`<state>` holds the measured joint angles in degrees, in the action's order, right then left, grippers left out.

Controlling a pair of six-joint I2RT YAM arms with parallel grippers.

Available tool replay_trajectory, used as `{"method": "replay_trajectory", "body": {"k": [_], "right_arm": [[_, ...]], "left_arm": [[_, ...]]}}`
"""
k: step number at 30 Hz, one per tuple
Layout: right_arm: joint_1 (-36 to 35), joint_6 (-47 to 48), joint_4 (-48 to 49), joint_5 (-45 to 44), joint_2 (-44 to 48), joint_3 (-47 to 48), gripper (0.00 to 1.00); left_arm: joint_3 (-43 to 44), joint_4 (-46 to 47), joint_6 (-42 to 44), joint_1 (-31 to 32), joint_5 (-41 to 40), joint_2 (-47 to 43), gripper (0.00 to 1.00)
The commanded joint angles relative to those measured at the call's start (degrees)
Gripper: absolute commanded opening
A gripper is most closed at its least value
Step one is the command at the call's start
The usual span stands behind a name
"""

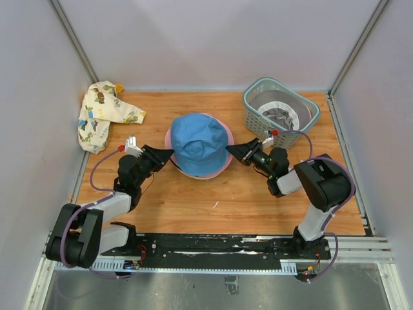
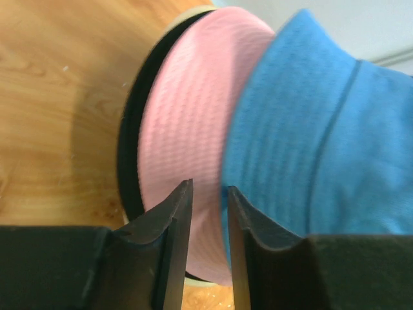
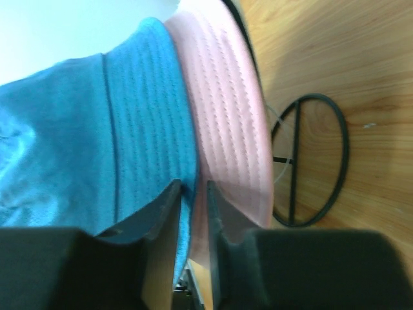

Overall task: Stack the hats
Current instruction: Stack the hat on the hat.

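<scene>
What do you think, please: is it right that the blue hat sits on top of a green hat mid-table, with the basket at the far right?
Not quite: under the blue hat lies a pink hat, not a green one, as the left wrist view shows. The rest holds: they sit mid-table, with the basket at the far right.

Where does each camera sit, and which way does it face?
Top: above, behind the arms, facing down on the table; both arms show.
Left wrist: on the left arm, facing the pink hat's brim; left pincer shows.
Right wrist: on the right arm, facing the blue hat's brim; right pincer shows.
Shared: all see blue hat on pink hat.
</scene>
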<state>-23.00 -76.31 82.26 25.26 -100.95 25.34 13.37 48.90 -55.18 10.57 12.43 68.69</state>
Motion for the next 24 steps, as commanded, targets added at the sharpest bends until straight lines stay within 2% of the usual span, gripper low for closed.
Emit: {"method": "replay_trajectory", "body": {"k": [1,3,6,9,13,19,24], "right_arm": [[0.4,4.9,-10.3,0.2,4.2,0.6,0.32],[0.4,6.8,-14.5,-0.3,7.6,0.7,0.41],[0.4,9.5,-19.6,-1.0,11.5,0.5,0.5],[0.4,12.6,-26.4,-1.8,17.6,0.3,0.54],[0.4,20.7,-43.2,-5.1,29.1,2.4,0.58],[0.4,33.5,-70.0,-14.7,44.3,12.6,0.64],[2.9,43.6,-84.5,-23.1,46.0,25.3,0.67]], "left_arm": [[-1.0,-10.9,2.4,-0.3,-3.4,-4.1,0.4],[-0.5,-13.6,3.0,-0.3,-4.8,-6.8,0.49],[0.0,-16.4,3.4,-0.3,-6.0,-8.7,0.55],[0.0,-18.2,3.4,-0.4,-6.4,-10.7,0.58],[0.4,-22.1,3.8,-0.7,-7.8,-15.0,0.61],[2.2,-27.7,4.7,-0.8,-9.4,-21.0,0.64],[5.2,-31.4,6.4,-0.9,-10.8,-24.2,0.65]]}}
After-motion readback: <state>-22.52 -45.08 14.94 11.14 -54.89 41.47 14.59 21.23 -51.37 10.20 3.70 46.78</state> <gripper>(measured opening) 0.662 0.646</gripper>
